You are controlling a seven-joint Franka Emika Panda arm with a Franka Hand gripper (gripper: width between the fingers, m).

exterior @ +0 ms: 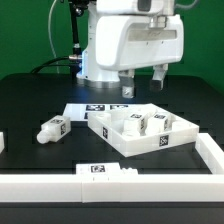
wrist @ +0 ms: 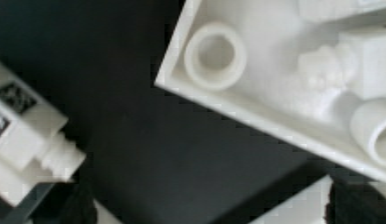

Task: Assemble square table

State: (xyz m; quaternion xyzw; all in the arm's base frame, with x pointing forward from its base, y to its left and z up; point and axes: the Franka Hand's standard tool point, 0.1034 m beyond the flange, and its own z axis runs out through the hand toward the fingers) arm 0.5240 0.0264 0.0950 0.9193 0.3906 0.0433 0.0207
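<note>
Hovers above square tabletop (exterior: 125, 142) on desk (exterior: 30, 100) with gripper (exterior: 143, 88) spread, holding nothing. Seems leg-fetch step: calls next for reaching loose leg (exterior: 52, 128) toward exterior view's left, then empty corner socket (wrist: 213, 55).

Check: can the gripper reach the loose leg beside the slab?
Probably yes: the leg lies alone on the table, apart from the slab, nothing over it; the open gripper hangs above the slab.

We face the arm (exterior: 125, 45) across the table (exterior: 40, 95), while our wrist view looks closely down on the slab (wrist: 261, 95) corner both views share.
</note>
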